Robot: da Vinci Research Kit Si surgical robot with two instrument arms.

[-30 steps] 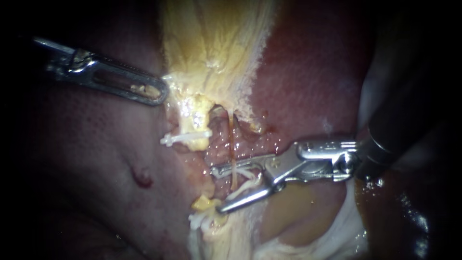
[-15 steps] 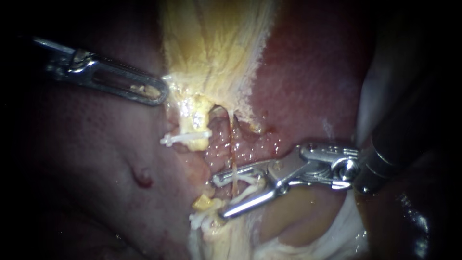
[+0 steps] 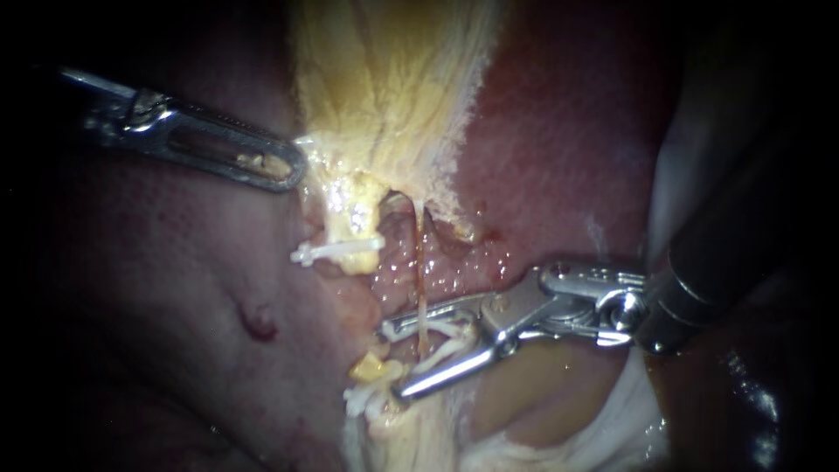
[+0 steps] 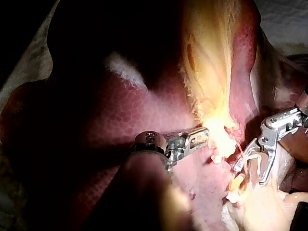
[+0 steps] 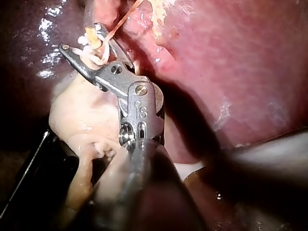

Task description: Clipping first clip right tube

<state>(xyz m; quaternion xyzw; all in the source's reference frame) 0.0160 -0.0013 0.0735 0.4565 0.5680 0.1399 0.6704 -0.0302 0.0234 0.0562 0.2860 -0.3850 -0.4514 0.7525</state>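
The thin brownish right tube (image 3: pixel 419 262) runs down from the yellow gallbladder (image 3: pixel 384 87) over the liver. My right instrument (image 3: pixel 393 360) straddles its lower part, one jaw on each side. A white clip (image 3: pixel 446 336) sits between the jaws, which stand apart. The right wrist view shows the same instrument (image 5: pixel 82 37), clip (image 5: pixel 90 57) and tube (image 5: pixel 122 20). Another white clip (image 3: pixel 336 252) lies across the left tube. My left instrument (image 3: pixel 275 168) is shut on the gallbladder's lower edge, as the left wrist view shows for that instrument (image 4: pixel 199 136).
Dark red liver (image 3: pixel 559 131) surrounds the field. Pale fatty tissue (image 3: pixel 524 402) lies under my right instrument. A small red spot (image 3: pixel 258 323) marks the liver at lower left. My right instrument's dark shaft (image 3: pixel 725 245) fills the right side.
My right instrument has slid slightly down along the tube and its jaws stand a little closer together. My left instrument has not moved.
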